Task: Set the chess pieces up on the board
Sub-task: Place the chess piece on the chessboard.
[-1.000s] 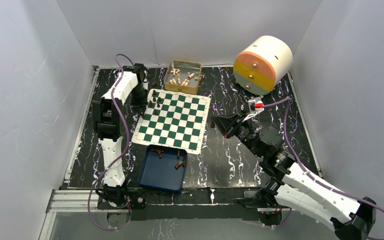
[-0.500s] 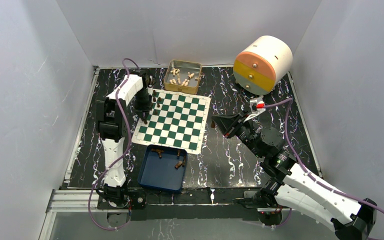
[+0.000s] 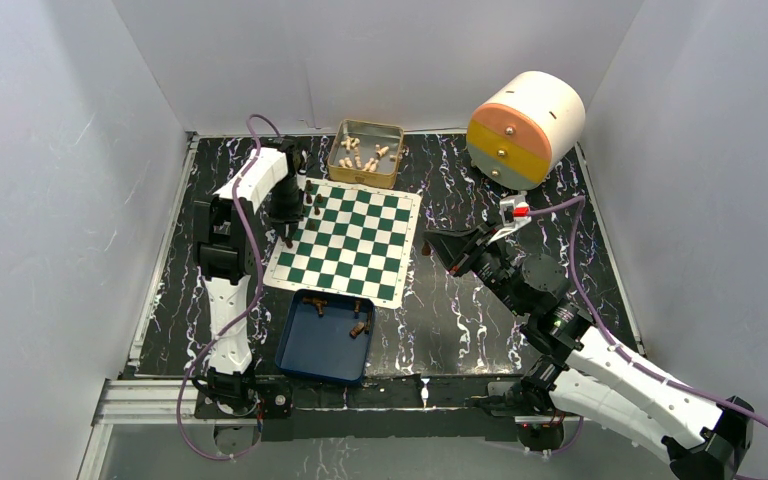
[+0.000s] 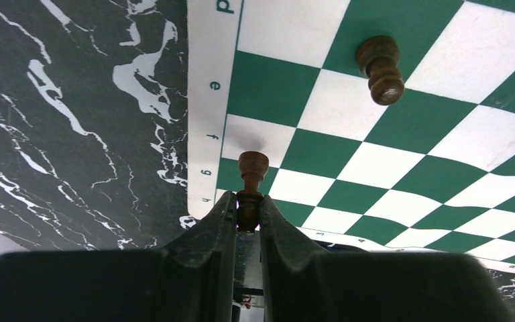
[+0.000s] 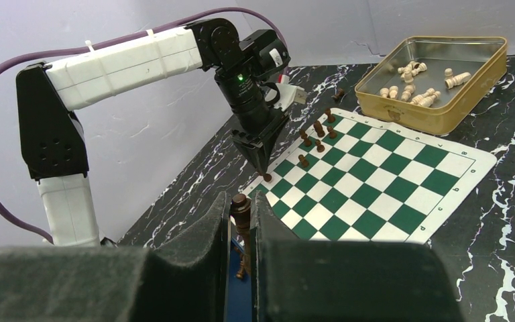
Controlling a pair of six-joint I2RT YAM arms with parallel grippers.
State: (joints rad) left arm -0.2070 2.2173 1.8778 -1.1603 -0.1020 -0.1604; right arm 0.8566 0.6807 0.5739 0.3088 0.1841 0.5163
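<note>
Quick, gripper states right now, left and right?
Left gripper: shut on a dark-brown chess piece.
Right gripper: shut on another dark-brown piece.

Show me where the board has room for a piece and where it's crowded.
Free: middle and right squares of the board, between the gold tin and the blue tray. Crowded: its far-left corner, where chess pieces stand and the left end effector holds another at the left edge.

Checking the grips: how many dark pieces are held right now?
2. One piece in the left gripper, at the board's left edge; another piece in the right gripper, right of the board.
</note>
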